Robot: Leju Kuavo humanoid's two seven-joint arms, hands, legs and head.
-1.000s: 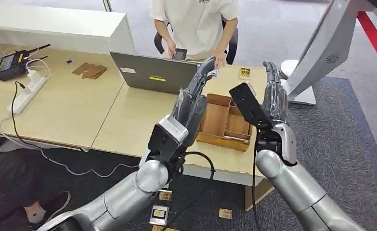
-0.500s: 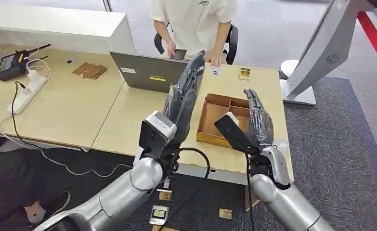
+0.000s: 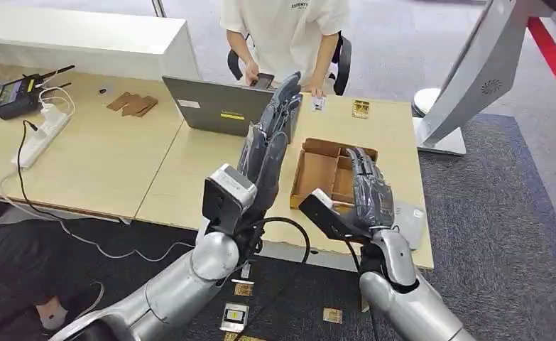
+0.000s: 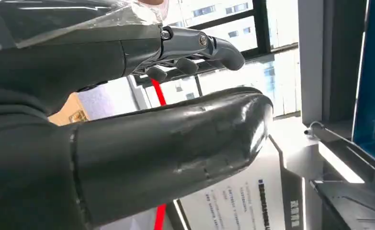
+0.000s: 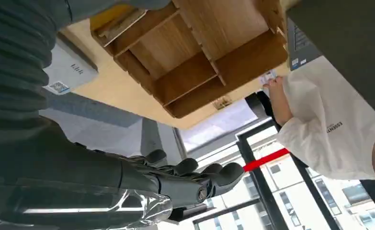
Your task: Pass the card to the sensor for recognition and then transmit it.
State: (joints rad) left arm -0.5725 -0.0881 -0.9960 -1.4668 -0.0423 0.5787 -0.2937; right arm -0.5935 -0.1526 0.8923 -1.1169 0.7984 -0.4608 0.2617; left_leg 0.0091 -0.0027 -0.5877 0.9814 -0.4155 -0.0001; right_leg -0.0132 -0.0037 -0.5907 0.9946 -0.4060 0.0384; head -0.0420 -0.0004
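Though it is small from up here, the card (image 3: 318, 104) reads as a pale white rectangle with a darker printed patch. It lies flat on the far edge of the table (image 3: 189, 170), just beside the laptop's (image 3: 218, 106) right corner. Its longer side seems to run away from me, toward the person (image 3: 289, 28) in the white shirt, but it is too small to judge its tilt. That person's hand (image 3: 314, 91) rests at the card's far end, and my right wrist view shows the fingers touching the card (image 5: 267, 76). The person's other hand holds a dark phone (image 3: 264, 80).

Nearer to me sits the wooden tray (image 3: 317, 174) with its dividers. My right hand (image 3: 367, 192) is raised in front of the tray's near right corner, with nothing in it, its fingers reaching out loosely, a little bent and side by side. Just beside it on the table lies a flat grey device (image 3: 410, 222) with a printed label.

My left hand (image 3: 268, 153) stands upright between the laptop and the tray. It holds nothing, and its fingers stretch straight toward the person.
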